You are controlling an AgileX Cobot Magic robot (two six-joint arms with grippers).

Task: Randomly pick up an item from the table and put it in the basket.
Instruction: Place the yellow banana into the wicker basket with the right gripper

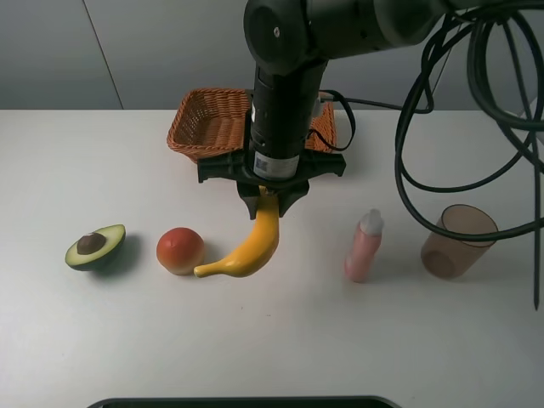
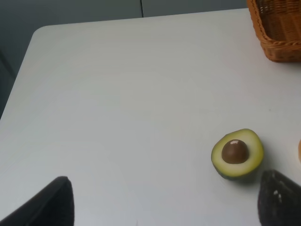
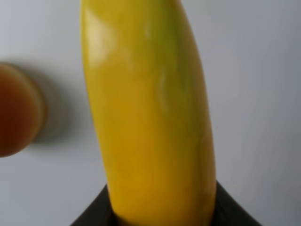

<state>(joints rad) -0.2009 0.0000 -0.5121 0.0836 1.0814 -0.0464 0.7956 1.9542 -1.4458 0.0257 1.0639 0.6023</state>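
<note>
The long yellow banana [image 1: 252,245] hangs from my right gripper [image 1: 268,201], which is shut on its upper end; its lower tip is well clear of the white table [image 1: 272,340]. In the right wrist view the banana [image 3: 150,117] fills the frame, with dark fingers [image 3: 94,216] on either side of it. The wicker basket [image 1: 202,124] stands just behind the gripper, partly hidden by the arm. Its corner shows in the left wrist view [image 2: 277,33]. My left gripper [image 2: 164,207] is open and empty over the table's left part, out of the exterior high view.
A round red-orange fruit [image 1: 180,250] lies just left of the banana's tip, and a halved avocado [image 1: 95,246] further left, also in the left wrist view [image 2: 237,153]. A pink bottle [image 1: 364,246] and a translucent brown cup [image 1: 459,241] stand to the right. Black cables [image 1: 442,127] hang at right.
</note>
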